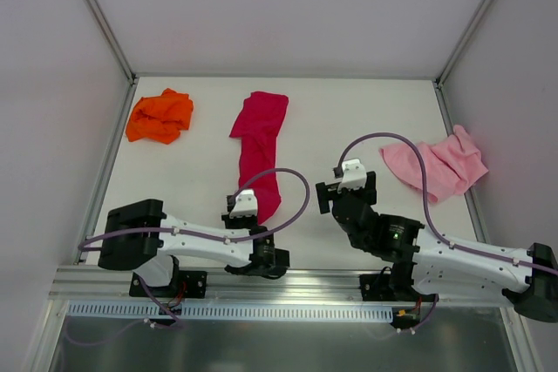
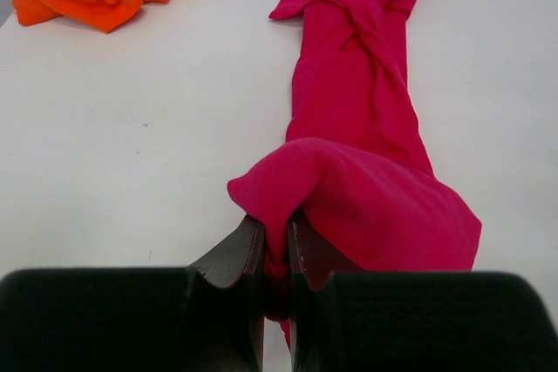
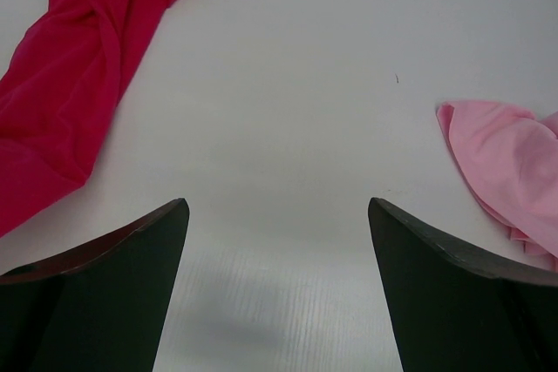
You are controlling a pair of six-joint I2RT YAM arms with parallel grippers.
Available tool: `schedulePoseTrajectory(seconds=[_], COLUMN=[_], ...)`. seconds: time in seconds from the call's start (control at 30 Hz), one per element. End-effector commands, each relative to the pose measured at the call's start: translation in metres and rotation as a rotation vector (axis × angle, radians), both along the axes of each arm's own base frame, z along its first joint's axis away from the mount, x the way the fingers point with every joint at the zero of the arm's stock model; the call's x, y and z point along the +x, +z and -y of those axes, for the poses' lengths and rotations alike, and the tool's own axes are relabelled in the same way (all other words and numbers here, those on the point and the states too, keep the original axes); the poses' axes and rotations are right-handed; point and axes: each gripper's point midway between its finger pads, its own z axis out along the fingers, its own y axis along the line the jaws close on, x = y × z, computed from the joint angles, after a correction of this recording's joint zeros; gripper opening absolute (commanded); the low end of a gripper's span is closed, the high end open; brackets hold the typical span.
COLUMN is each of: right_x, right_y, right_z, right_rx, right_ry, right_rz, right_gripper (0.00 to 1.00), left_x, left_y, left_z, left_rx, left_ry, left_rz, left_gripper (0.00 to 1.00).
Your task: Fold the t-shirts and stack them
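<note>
The left gripper (image 2: 275,250) is pinching the crimson t-shirt's (image 2: 357,128) near end at lower centre; the right gripper (image 3: 277,206) is hovering wide open, empty.

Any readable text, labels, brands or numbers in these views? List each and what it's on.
None readable in any view.
The orange t-shirt, crimson t-shirt and pink t-shirt are plain cloth, with no print or tag showing.
The table bears no writing.
The right arm shows only a small green light, no lettering.
</note>
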Motion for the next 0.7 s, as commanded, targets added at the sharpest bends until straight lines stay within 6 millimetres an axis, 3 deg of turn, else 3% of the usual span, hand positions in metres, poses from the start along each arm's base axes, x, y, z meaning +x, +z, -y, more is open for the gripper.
schedulePoseTrajectory(seconds=[0.0, 0.17, 0.2, 0.23, 0.27, 0.33, 0.37, 0.4, 0.47, 0.53, 0.57, 0.6, 0.67], right_x=[0.002, 0.000, -0.001, -0.001, -0.003, -0.003, -0.003, -0.003, -0.002, -0.003, -0.003, -0.004, -0.004], right_y=[0.014, 0.014, 0.013, 0.014, 0.015, 0.016, 0.015, 0.016, 0.017, 0.015, 0.016, 0.013, 0.014], right_z=[-0.010, -0.010, -0.009, -0.008, -0.008, -0.007, -0.007, -0.009, -0.012, -0.012, -0.012, -0.011, -0.010], right_rx=[0.075, 0.068, 0.063, 0.065, 0.070, 0.083, 0.083, 0.094, 0.086, 0.080, 0.078, 0.073, 0.077], right_ry=[0.001, 0.007, 0.008, 0.008, 0.012, 0.013, 0.016, 0.022, 0.028, 0.030, 0.030, 0.027, 0.028], right_rz=[0.015, 0.013, 0.011, 0.011, 0.014, 0.018, 0.021, 0.023, 0.021, 0.015, 0.016, 0.015, 0.017], right_gripper=[0.89, 0.89, 0.89, 0.89, 0.89, 0.89, 0.89, 0.89, 0.89, 0.89, 0.89, 0.89, 0.89], left_x=[0.012, 0.018, 0.017, 0.016, 0.016, 0.017, 0.018, 0.021, 0.030, 0.042, 0.045, 0.059, 0.069], left_y=[0.032, 0.014, 0.003, 0.005, -0.010, -0.009, -0.012, -0.015, -0.028, -0.027, -0.049, -0.021, -0.024], left_z=[0.009, 0.007, -0.007, -0.018, -0.038, -0.049, -0.046, -0.028, -0.020, -0.011, -0.014, 0.017, 0.013], left_rx=[-0.410, -0.400, -0.391, -0.452, -0.462, -0.470, -0.445, -0.435, -0.453, -0.489, -0.455, -0.544, -0.548], left_ry=[0.061, 0.115, 0.122, 0.137, 0.167, 0.179, 0.179, 0.140, 0.157, 0.134, 0.095, -0.042, -0.049], left_rz=[0.130, 0.123, 0.119, 0.119, 0.109, 0.087, 0.058, 0.027, -0.023, -0.053, -0.112, -0.054, -0.081], left_gripper=[0.00, 0.00, 0.00, 0.00, 0.00, 0.00, 0.00, 0.00, 0.00, 0.00, 0.00, 0.00, 0.00])
